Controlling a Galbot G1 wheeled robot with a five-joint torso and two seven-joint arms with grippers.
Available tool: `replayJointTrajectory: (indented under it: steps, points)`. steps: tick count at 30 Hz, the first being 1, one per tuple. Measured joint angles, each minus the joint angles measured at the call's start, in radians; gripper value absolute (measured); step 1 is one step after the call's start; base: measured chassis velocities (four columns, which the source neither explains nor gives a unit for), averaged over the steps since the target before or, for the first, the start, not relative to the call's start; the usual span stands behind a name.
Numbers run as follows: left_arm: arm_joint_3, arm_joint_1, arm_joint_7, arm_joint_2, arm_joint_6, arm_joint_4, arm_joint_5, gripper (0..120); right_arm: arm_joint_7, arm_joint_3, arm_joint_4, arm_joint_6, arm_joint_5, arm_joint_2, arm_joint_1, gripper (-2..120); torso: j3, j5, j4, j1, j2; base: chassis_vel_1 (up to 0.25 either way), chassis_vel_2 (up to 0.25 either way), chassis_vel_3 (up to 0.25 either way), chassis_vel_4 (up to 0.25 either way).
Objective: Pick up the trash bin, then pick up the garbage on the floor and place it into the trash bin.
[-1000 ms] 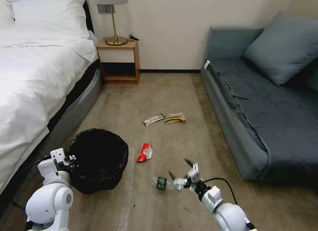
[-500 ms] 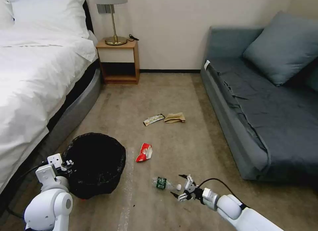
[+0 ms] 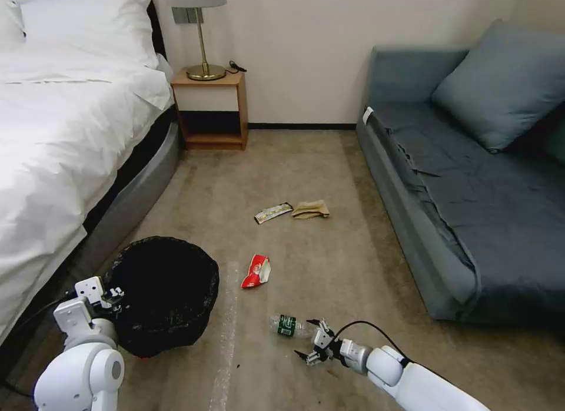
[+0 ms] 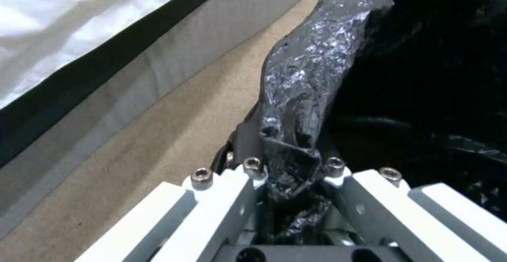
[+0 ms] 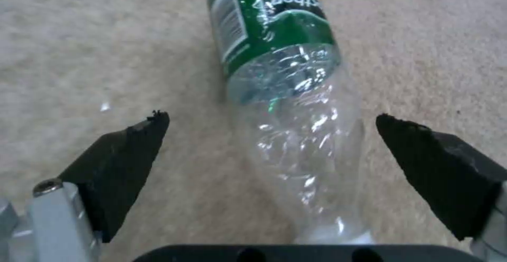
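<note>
Since the frame a second ago, your right gripper [image 3: 312,341] has dropped from above the clear bottle [image 3: 289,326] to carpet level, and it now sits at the bottle's capped end; your left arm has carried the trash bin [image 3: 160,293] a little toward the robot and to its left. In the right wrist view the two black fingertips [image 5: 122,163] are spread wide, one on each side of the bottle's clear neck [image 5: 296,143], with carpet showing in both gaps, so nothing is gripped. The green label points away from the gripper. Your left gripper [image 4: 288,171] is closed on a fold of the crinkly black bag at the bin's rim, at the bin's left side close to the bed [image 3: 65,140]. The red-white snack wrapper [image 3: 256,271] lies on the floor just right of the bin. Farther out, the long printed wrapper [image 3: 273,212] and the crumpled tan paper bag [image 3: 311,209] lie just beside each other.
</note>
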Motion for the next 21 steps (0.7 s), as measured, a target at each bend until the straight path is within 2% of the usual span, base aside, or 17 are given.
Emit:
replayJointTrajectory:
  steps: [3, 5, 6, 8, 9, 13, 16, 18, 21]
  points:
    - [0.000, 0.002, 0.001, 0.000, -0.003, 0.000, 0.001, 4, 0.003, 0.000, -0.040, 0.012, -0.014, 0.031, 0.015, 99, 0.000, 0.0000, 0.0000, 0.000, 0.000, 0.000, 0.000, 0.000, 0.000]
    - [-0.001, 0.002, 0.002, 0.002, -0.006, 0.000, 0.001, 4, 0.007, 0.002, -0.068, 0.022, -0.023, 0.058, 0.023, 92, 0.000, 0.0002, 0.0001, 0.000, 0.000, 0.000, 0.000, 0.000, 0.000]
    - [-0.001, 0.002, 0.002, 0.002, -0.006, 0.000, 0.001, 4, 0.007, 0.002, -0.068, 0.022, -0.023, 0.058, 0.023, 92, 0.000, 0.0002, 0.0001, 0.000, 0.000, 0.000, 0.000, 0.000, 0.000]
    - [-0.005, 0.002, 0.003, 0.006, -0.006, 0.003, 0.001, 4, 0.009, 0.008, -0.088, 0.032, -0.032, 0.081, 0.026, 80, 0.000, 0.0003, 0.0001, 0.000, 0.000, 0.000, 0.000, 0.000, 0.000]
    - [-0.005, 0.002, 0.003, 0.006, -0.006, 0.003, 0.001, 4, 0.009, 0.008, -0.088, 0.032, -0.032, 0.081, 0.026, 80, 0.000, 0.0003, 0.0001, 0.000, 0.000, 0.000, 0.000, 0.000, 0.000]
    - [-0.006, 0.002, 0.004, 0.009, -0.008, 0.009, -0.001, 4, 0.015, 0.017, -0.082, 0.034, -0.034, 0.077, 0.016, 61, 0.000, 0.0003, 0.0000, 0.000, 0.000, 0.000, 0.000, 0.000, 0.000]
    - [-0.005, 0.000, 0.004, 0.010, -0.009, 0.013, -0.001, 4, 0.017, 0.022, -0.074, 0.034, -0.034, 0.069, 0.010, 54, 0.000, 0.0002, 0.0000, 0.000, 0.000, 0.000, 0.000, 0.000, 0.000]
    - [-0.003, -0.003, 0.004, 0.010, -0.009, 0.016, -0.002, 4, 0.018, 0.027, -0.065, 0.034, -0.033, 0.058, 0.002, 44, 0.000, 0.0003, 0.0000, 0.000, 0.000, 0.000, 0.000, 0.000, 0.000]
    - [-0.001, -0.006, 0.004, 0.011, -0.009, 0.019, -0.002, 4, 0.020, 0.035, -0.054, 0.034, -0.030, 0.046, -0.005, 39, 0.000, 0.0003, 0.0000, 0.000, 0.000, 0.000, 0.000, 0.000, 0.000]
